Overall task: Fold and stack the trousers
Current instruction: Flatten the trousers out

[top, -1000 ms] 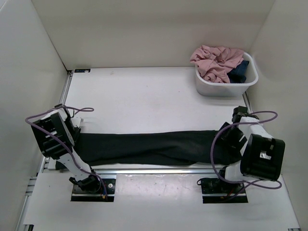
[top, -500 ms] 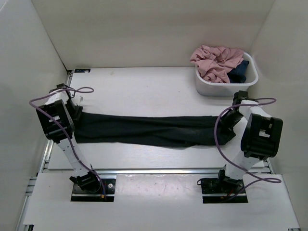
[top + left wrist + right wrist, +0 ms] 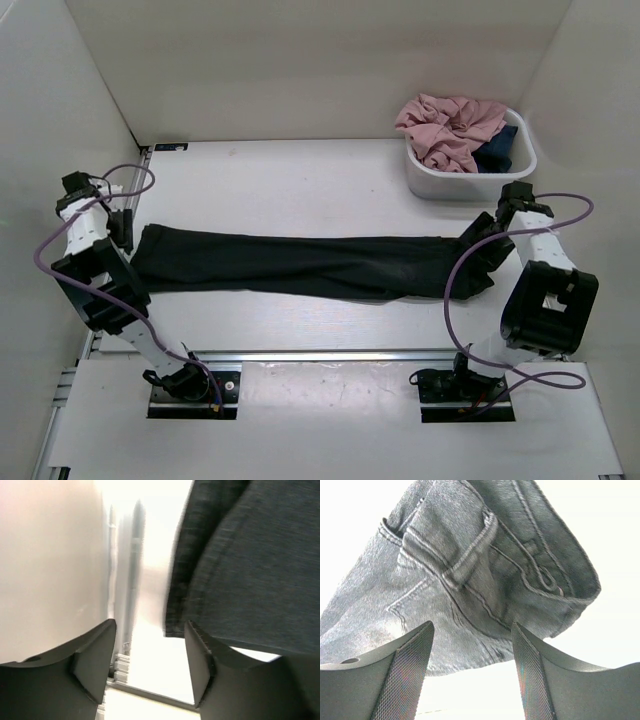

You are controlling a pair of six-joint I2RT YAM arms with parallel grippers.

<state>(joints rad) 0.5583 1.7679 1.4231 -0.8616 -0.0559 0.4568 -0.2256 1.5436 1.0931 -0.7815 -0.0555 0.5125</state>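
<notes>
White and matte, the surface (image 3: 300, 190) sits inside plain off-white walls (image 3: 300, 70), with a metal rail (image 3: 320, 355) along its 6 o'clock edge. Toward 1 o'clock stands a white plastic tub (image 3: 525, 165) heaped with crumpled pink cloth (image 3: 450, 125) and a dark blue garment (image 3: 497, 150).

The black soft-fabric long trousers (image 3: 300, 265) lie flat in one long band from 9 o'clock to 3 o'clock, with the hems at 9 and the waistband at 3. The left hand (image 3: 150, 625) hangs just beside the hem end, fingers spread with nothing between them. The right hand (image 3: 472, 625) hovers at the waistband, likewise spread and pinching nothing.

The step in hand looks like stretching the trousers out flat. To do it well, I judge the left hand should pinch all the layers at the hem, not only the top one, and draw them low out toward 9 o'clock. The right hand should pin the waistband so the band does not slide. Edges should lie straight, since a skewed fold makes a crooked stack.
</notes>
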